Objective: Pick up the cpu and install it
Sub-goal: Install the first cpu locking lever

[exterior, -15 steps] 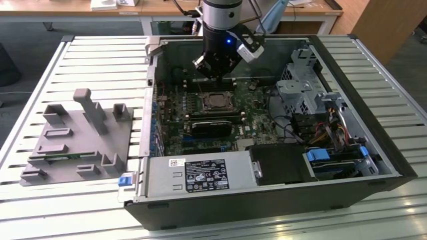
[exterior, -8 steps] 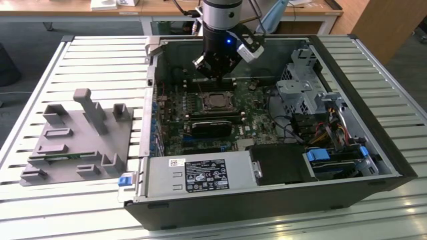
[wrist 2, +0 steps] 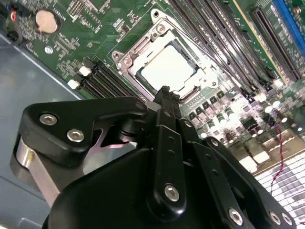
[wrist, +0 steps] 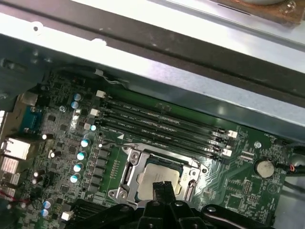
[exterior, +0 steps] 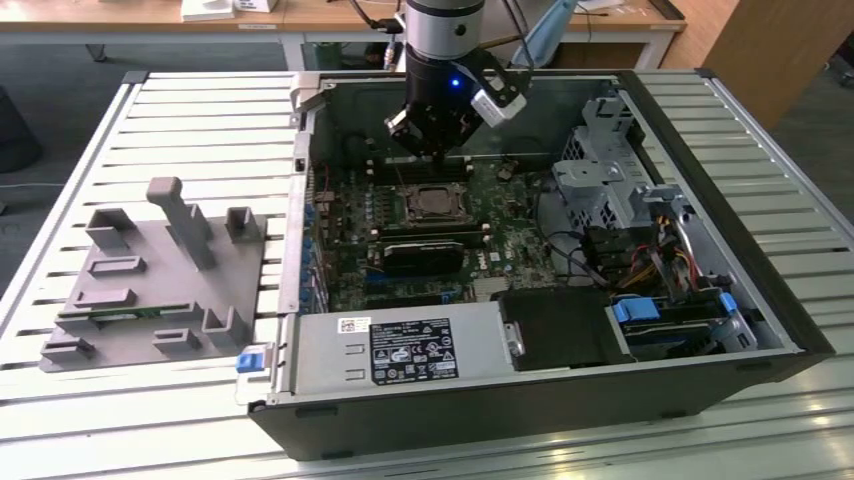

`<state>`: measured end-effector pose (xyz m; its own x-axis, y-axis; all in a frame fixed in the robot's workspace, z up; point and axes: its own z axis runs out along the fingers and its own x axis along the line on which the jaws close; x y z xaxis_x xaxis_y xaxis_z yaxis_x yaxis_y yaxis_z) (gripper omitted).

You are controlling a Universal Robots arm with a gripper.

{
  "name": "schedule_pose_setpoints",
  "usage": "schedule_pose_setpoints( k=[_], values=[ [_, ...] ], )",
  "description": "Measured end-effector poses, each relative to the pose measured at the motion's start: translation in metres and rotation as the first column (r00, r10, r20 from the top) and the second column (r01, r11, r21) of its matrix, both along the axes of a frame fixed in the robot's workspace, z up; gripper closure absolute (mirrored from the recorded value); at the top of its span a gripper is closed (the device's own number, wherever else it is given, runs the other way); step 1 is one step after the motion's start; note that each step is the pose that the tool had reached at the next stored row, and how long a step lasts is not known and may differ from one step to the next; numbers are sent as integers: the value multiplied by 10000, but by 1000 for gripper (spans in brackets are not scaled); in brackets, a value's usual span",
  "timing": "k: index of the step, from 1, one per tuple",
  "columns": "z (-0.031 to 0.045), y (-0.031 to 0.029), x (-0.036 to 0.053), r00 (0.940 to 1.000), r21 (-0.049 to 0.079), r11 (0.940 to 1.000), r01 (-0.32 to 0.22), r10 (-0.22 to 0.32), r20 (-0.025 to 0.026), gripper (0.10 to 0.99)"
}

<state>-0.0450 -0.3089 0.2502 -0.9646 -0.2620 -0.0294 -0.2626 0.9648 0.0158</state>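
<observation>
The cpu (exterior: 430, 204) is a flat silver square lying in the motherboard socket inside the open computer case (exterior: 310, 200). It shows in both wrist views, framed by the socket's metal bracket (wrist 2: 167, 69) (wrist: 159, 174). My gripper (exterior: 434, 150) hangs just above the board, slightly behind the socket in the exterior view. Its black fingertips (wrist 2: 164, 93) (wrist: 163, 187) are pressed together with nothing between them, a little above the chip's edge.
A grey fixture (exterior: 147, 280) with upright posts lies on the slatted table at the exterior view's left. Inside the case are memory slots (wrist: 162, 121), a black card (exterior: 427, 250), the power supply (exterior: 400, 350) and a drive cage (exterior: 601, 180) with cables.
</observation>
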Motion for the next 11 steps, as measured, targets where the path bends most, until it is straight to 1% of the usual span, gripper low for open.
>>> schedule_pose_setpoints(
  k=[1,4,8,10,11],
  values=[
    [0,0,0,10000,0,10000,79,-79,0,980],
    [17,0,0,10000,5,10000,92,-92,-1,980],
    [106,0,0,10000,38,10000,91,-91,-2,980],
    [106,0,0,9999,41,9999,125,-125,-2,980],
    [106,0,0,9997,41,9997,237,-237,-2,980]
  ],
)
